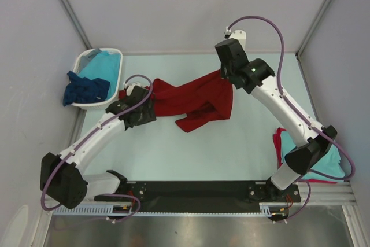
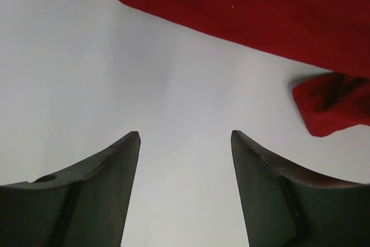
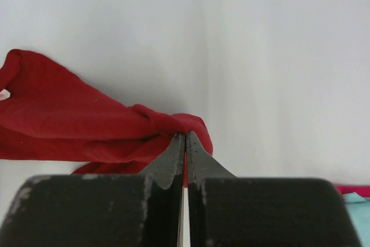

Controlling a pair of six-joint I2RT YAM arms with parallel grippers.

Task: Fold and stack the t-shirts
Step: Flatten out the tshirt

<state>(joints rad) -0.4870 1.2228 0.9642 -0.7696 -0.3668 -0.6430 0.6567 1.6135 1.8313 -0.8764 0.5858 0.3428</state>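
Dark red t-shirt (image 1: 193,99) lying rumpled across the middle of the table (image 1: 219,148). The right gripper (image 3: 185,138) is pinched tight on a bunched edge of it, apparently to draw the cloth flat. The left gripper (image 2: 185,140) hovers spread wide and empty just beside the opposite end, probably lining up its own hold. A turquoise t-shirt (image 1: 105,65) waits in the white basket (image 1: 81,62).

Pale grey-white walls (image 1: 173,4), aluminium corner posts (image 1: 65,5), pale mint tabletop (image 1: 185,154), brushed metal ledge (image 1: 191,229) in front, soft even light
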